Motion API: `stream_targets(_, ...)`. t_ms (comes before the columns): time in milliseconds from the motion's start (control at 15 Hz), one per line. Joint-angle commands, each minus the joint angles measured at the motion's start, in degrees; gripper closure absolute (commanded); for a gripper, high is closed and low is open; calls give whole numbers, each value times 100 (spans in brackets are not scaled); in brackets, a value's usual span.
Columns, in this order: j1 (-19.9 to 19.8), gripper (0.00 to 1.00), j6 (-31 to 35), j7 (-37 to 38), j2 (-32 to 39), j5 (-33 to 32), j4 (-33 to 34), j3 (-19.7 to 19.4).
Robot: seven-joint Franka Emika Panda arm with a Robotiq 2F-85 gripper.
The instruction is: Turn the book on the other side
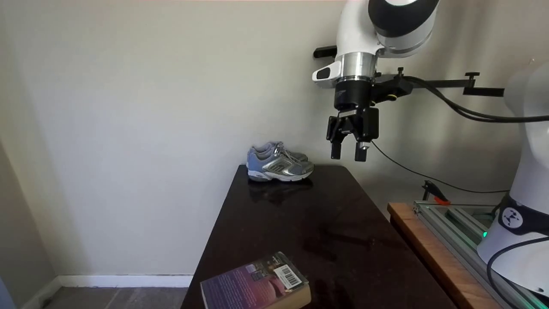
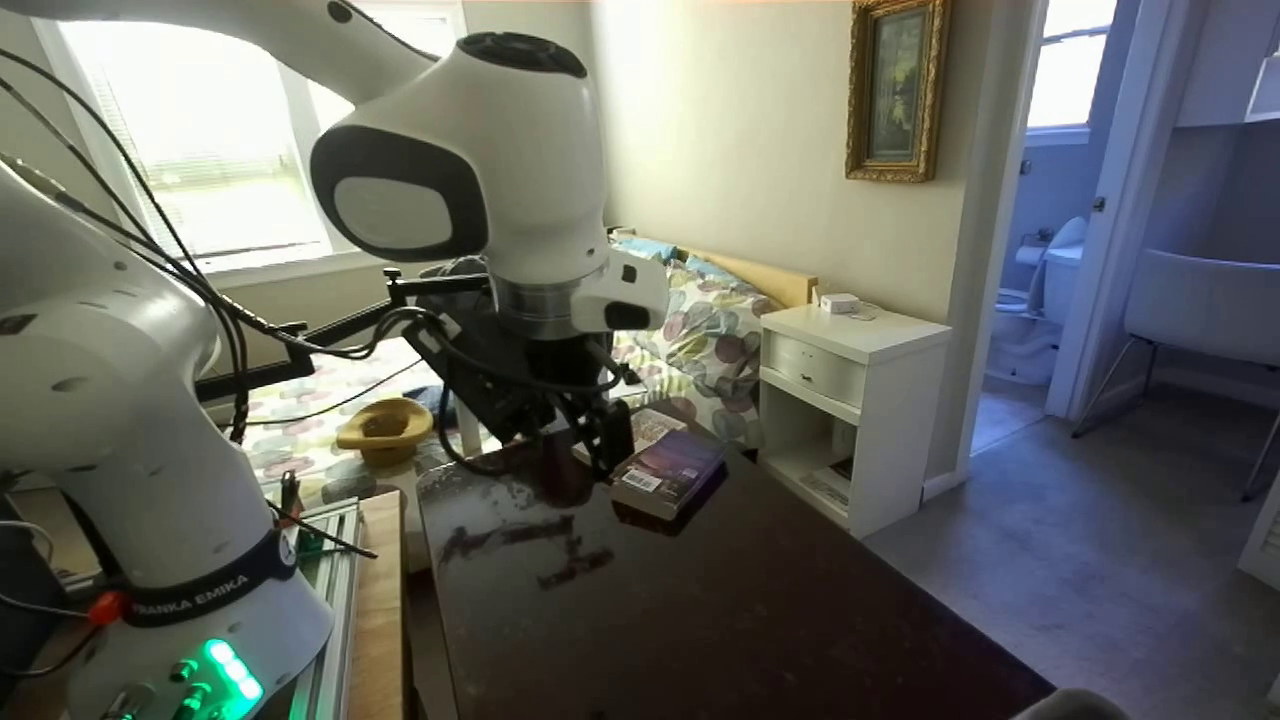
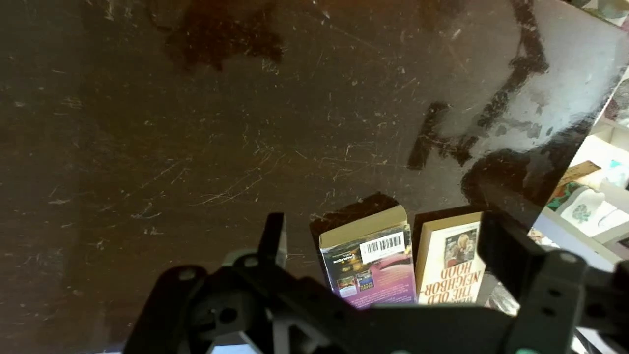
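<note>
The book (image 1: 253, 283) is a thick paperback with a purple and dark cover, lying flat near the table's end, its white barcode label facing up. It also shows in an exterior view (image 2: 670, 470) and in the wrist view (image 3: 371, 278), where its lower part is hidden behind the gripper body. My gripper (image 1: 348, 156) is open and empty, pointing down, well above the table. In the wrist view the gripper's (image 3: 385, 223) two fingers stand apart, with the book seen between them and below. In an exterior view the gripper (image 2: 605, 455) overlaps the book's left edge.
A cream book (image 3: 454, 275) lies beside the purple one on the dark table (image 1: 309, 223). Grey-blue sneakers (image 1: 279, 165) stand at the table's other end. A white nightstand (image 2: 890, 400) and a bed with a yellow hat (image 2: 385, 430) are beyond the table.
</note>
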Motion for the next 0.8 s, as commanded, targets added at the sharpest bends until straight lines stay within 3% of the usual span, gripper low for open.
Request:
stream_targets(0, -248, 0, -29, -121, 52, 162, 8, 265)
stream_targets(400, 299, 0, -178, -1772, 814, 1160, 297, 7)
stream_targets(733, 277, 0, 143, -2832, 1981, 1892, 634, 443)
